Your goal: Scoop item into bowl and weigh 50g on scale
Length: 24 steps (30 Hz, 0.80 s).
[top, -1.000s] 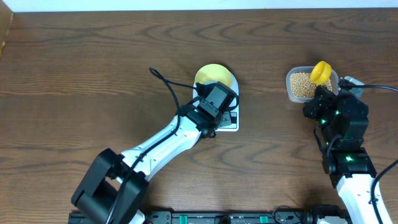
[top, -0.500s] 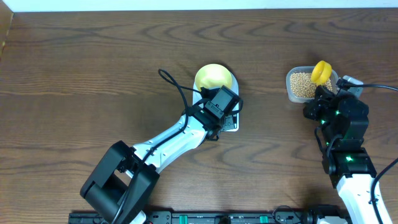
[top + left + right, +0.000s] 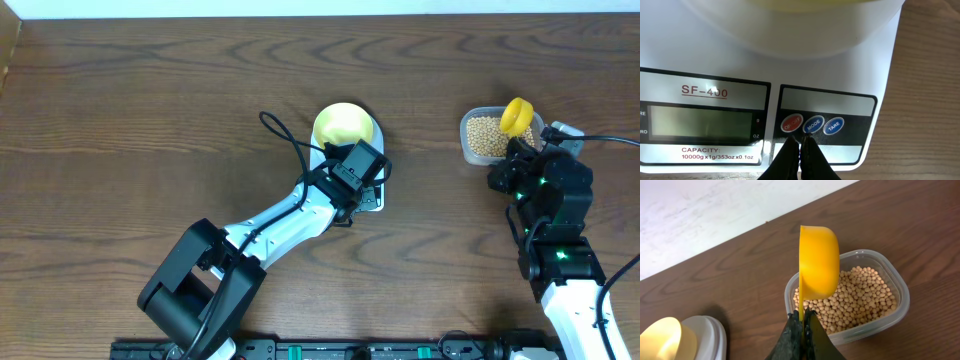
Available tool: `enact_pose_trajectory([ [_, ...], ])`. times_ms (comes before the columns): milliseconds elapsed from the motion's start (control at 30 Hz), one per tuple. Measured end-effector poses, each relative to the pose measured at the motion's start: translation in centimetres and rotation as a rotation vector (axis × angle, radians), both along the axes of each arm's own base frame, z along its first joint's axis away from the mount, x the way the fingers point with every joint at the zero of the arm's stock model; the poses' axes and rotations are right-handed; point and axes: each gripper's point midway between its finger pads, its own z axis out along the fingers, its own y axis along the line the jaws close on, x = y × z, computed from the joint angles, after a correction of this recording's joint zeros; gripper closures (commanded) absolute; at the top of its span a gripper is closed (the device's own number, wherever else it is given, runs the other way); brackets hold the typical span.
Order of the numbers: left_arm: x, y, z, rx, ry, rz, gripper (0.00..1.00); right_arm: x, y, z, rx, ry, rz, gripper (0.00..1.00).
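Observation:
The pale-yellow bowl (image 3: 343, 125) stands on the white scale (image 3: 377, 201), which my left arm largely covers from above. In the left wrist view my left gripper (image 3: 801, 140) is shut and empty. Its tips sit at the scale's (image 3: 715, 60) front panel, just below the red button (image 3: 791, 123) and the blue one (image 3: 813, 124); the display is blank. My right gripper (image 3: 803, 315) is shut on the handle of a yellow measuring spoon (image 3: 818, 262), held on edge over the beans (image 3: 860, 297). The spoon (image 3: 516, 115) shows above the beans (image 3: 483, 135).
The beans fill a clear plastic tub (image 3: 901, 302) at the back right of the wooden table (image 3: 150, 120). The bowl (image 3: 662, 340) and scale (image 3: 710, 335) lie left of the tub. A black cable (image 3: 285, 140) loops beside the left arm.
My left arm has come down a little, bringing its shut tips close to the scale's buttons. The right arm and the spoon have not moved.

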Motion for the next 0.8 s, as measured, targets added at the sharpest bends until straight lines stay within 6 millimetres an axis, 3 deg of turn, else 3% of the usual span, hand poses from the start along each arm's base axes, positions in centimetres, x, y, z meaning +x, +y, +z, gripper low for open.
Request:
enact_pose_trajectory([
  [800, 1.1, 0.1, -0.5, 0.004, -0.033, 0.019, 0.93, 0.0, 0.0, 0.0, 0.000, 0.000, 0.000, 0.99],
])
